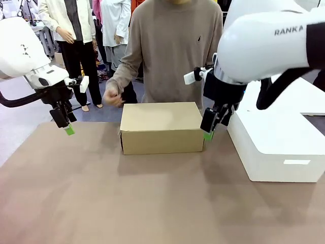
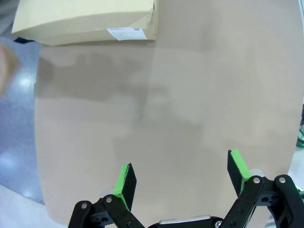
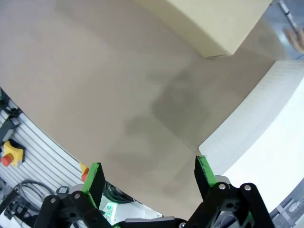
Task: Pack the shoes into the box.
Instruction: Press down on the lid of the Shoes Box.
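So the counter (image 1: 152,203) was bare brown across the whole near stretch, nothing sitting on it up close. The left hand (image 2: 183,176) hung above that bare part with its green-padded fingers (image 2: 125,183) spread apart and nothing between them, totally released. From its wrist camera, the tan cardboard shoebox (image 2: 85,21) sat well ahead of the fingertips, near the far edge, with a small white label (image 2: 126,33) on the side wall facing that hand.

The right hand (image 3: 149,173) was let go too, fingers (image 3: 93,176) wide with counter and some gear past its edge showing between them. In the front view it hovered just beside the shoebox's (image 1: 161,127) end, green pad down near the bottom corner of the box; I couldn't tell if it actually touched. On that hand's other side was the bigger white box (image 1: 277,147), close by, and in the right wrist camera its ribbed edge (image 3: 256,118) ran right up near one fingertip.

The shoebox had its lid flap down flat, closed, so the inside was hidden. It sat between the two hands, closer to the right one, with the left hand (image 1: 68,127) well off from its other end.

Past the box, the person in a beige sweater (image 1: 172,46) stood at the far side, one hand (image 1: 112,95) blurry just above and behind the box's left far corner.
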`<control>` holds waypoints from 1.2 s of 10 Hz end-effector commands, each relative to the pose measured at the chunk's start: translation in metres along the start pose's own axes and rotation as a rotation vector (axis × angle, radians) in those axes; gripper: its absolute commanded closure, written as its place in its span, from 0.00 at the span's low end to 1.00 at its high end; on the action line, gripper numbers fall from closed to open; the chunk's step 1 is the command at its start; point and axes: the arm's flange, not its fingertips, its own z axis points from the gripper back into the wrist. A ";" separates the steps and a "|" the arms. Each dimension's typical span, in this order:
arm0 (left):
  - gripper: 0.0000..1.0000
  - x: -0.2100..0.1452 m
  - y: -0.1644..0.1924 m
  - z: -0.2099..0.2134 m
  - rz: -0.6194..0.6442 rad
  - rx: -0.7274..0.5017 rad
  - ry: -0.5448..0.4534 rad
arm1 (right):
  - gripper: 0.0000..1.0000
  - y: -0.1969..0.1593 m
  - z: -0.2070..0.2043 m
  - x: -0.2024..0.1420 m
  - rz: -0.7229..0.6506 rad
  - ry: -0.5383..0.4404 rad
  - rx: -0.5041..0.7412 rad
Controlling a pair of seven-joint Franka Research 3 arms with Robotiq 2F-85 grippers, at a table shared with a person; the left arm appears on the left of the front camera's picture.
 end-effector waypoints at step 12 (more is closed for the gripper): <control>0.00 -0.003 0.000 0.003 -0.008 -0.002 0.004 | 0.00 0.019 -0.035 -0.021 0.018 -0.004 0.013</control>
